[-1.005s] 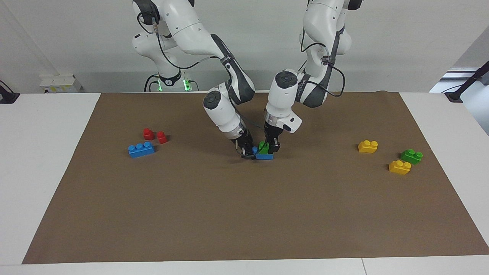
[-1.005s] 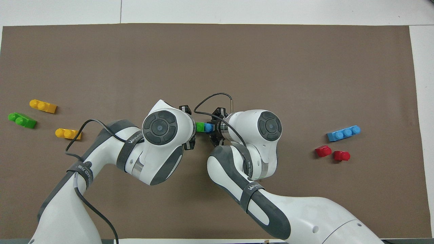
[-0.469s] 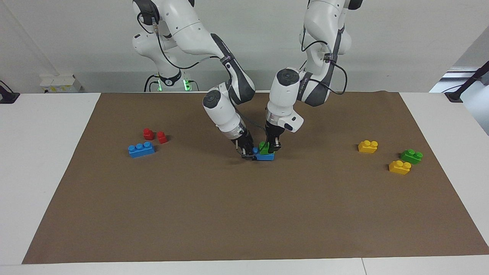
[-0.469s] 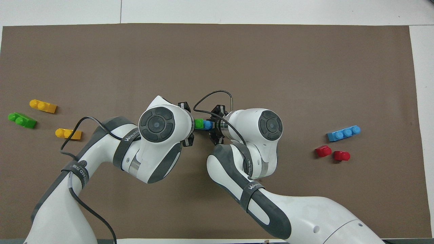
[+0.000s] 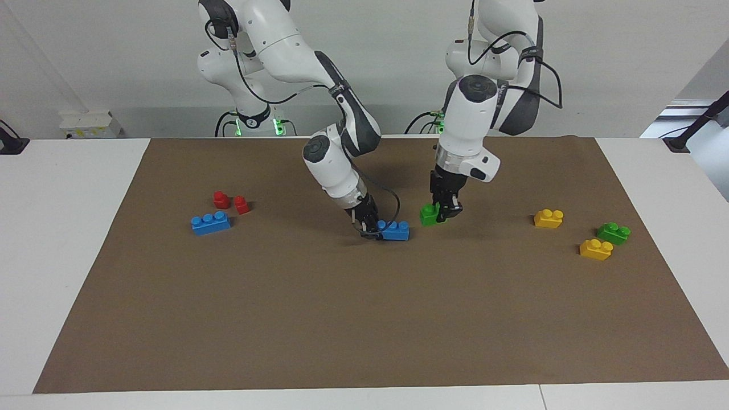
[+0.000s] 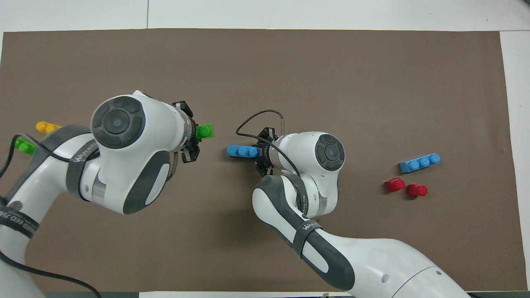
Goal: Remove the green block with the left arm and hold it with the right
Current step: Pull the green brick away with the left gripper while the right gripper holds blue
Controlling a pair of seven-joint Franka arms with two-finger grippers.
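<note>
My left gripper (image 5: 446, 213) is shut on the green block (image 5: 429, 214), a small bright green brick, and holds it well above the brown mat (image 5: 342, 319). The block also shows in the overhead view (image 6: 205, 131), sticking out of the left gripper (image 6: 193, 140). My right gripper (image 5: 370, 229) is shut on one end of a blue three-stud brick (image 5: 395, 230) that lies on the mat at mid table. The blue brick (image 6: 242, 151) and the right gripper (image 6: 260, 152) also show in the overhead view. The green block and the blue brick are apart.
A second green brick (image 5: 613, 233) and two yellow bricks (image 5: 548, 218) (image 5: 596, 249) lie toward the left arm's end of the mat. Another blue three-stud brick (image 5: 211, 222) and two red pieces (image 5: 221, 199) (image 5: 241, 204) lie toward the right arm's end.
My left gripper has pulled the green block off the blue brick and carried it up and toward the left arm's end. My right gripper has stayed on the blue brick.
</note>
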